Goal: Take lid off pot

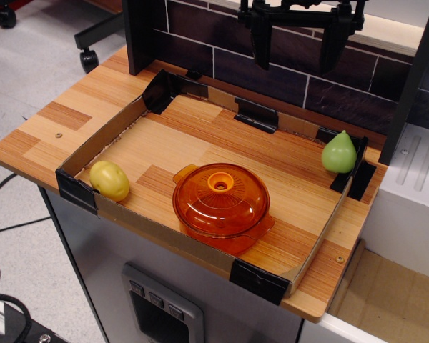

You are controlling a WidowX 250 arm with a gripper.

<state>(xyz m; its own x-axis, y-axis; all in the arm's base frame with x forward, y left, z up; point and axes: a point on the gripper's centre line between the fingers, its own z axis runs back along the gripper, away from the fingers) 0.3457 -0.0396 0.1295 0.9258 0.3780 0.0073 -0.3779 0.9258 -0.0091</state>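
Lid (222, 198) sits square on the pot (232, 239), fully seated, toward 6 o'clock of the cardboard-walled tray (86, 146) on the wooden counter (50, 125). Both are translucent orange plastic, so prob. light, stiff and a bit slick; the dome gives little to pinch. Best hold looks like the ring knob (221, 183) at lid centre: raised and small enough for two fingers to close across. Risk as judged: pot is light too, so if the lid fits snug the pot may ride up w/ it; a straight vertical lift seems wisest. One flat side handle shows at approx. 4 o'clock of the pot rim, another at approx. 10 o'clock.

Gripper (300, 36) hangs at 12 o'clock of the view, above the brick-pattern back wall (286, 75), well apart from the lid and higher. Its two dark fingers (262, 46) point down and stand spread wide w/ clear gap between them; nothing held, nothing touched. Spread looks ample for the knob.

Other items: yellow-green potato-like fruit (109, 180) at 9 o'clock of the pot, near the tray's left corner; green pear (339, 152) at approx. 2 o'clock, against the right wall. Neither touches the pot, and neither seems to block a descent onto the knob. Task not yet begun.
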